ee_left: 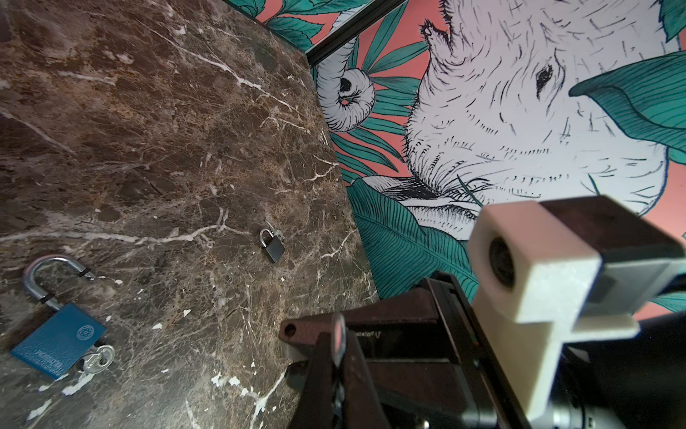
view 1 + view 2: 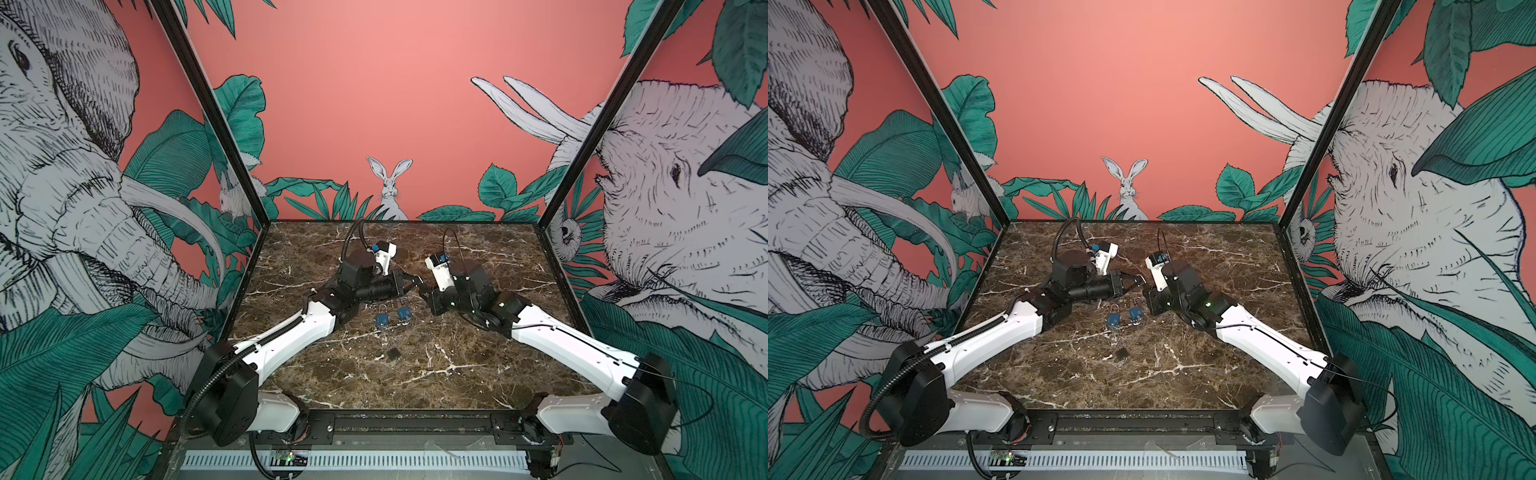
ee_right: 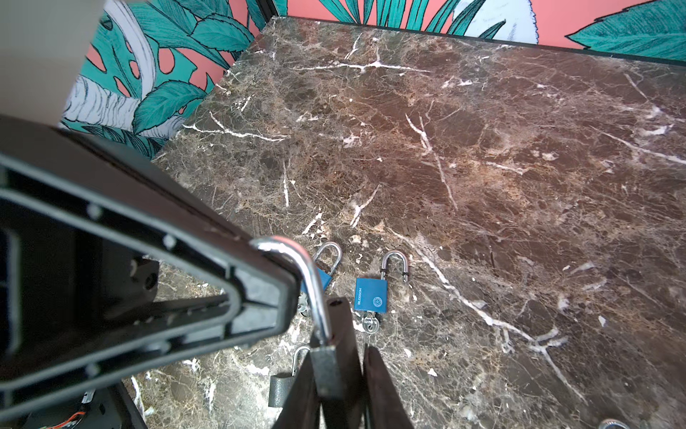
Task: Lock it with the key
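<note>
And there's the padlock (image 3: 323, 367), in the air over mid-desk (image 2: 457, 365), with two blue padlocks (image 2: 382, 320) lying at its 6 o'clock. The left pincer (image 1: 336, 336) is pressed together on the bend of the shackle (image 3: 312, 282). The right pincer (image 3: 339, 356) hugs the body, but I cannot tell if it bites (a sliver of gap shows). Best play: clamp the body firmly, then push the shackle straight down so its free leg finds the hole.

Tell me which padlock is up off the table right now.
The grey padlock, raised in the air and seen close up in the right wrist view. The two blue padlocks and the small black padlock lie flat on the table.
</note>
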Tool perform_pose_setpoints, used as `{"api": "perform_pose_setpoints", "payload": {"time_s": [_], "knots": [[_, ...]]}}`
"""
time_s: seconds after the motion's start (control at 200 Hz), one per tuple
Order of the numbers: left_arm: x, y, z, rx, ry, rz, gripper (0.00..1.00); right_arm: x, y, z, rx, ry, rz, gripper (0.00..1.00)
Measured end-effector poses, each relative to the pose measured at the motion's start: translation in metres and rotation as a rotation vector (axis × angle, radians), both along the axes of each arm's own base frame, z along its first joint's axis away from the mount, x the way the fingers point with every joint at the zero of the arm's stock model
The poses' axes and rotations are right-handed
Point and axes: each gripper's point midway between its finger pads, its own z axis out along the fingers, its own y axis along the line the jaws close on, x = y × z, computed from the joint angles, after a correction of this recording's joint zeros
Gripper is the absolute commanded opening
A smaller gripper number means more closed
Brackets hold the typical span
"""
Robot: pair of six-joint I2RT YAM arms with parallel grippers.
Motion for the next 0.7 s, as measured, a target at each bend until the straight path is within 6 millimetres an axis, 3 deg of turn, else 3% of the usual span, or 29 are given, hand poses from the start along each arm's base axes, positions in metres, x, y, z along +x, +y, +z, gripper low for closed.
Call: {"api": "perform_pose_setpoints", "payload": {"time_s": [0.505,0.615,0.7], "knots": [[-0.0003,-0.0002,0.0003,-0.001,0.0,-0.002,0.0,0.0028,-0.0001,0.004,0.001,-0.011,-0.008,0.22],[0.0,-0.0001,0.0003,-0.001,-0.001,0.0,0.0,0.0018,0.0009,0.004,0.003,-0.009,-0.002,0.18],[0.0002,0.0,0.0002,0.0,-0.001,0.001,0.0,0.0003,0.0021,0.0039,0.001,-0.01,0.011,0.1]]}}
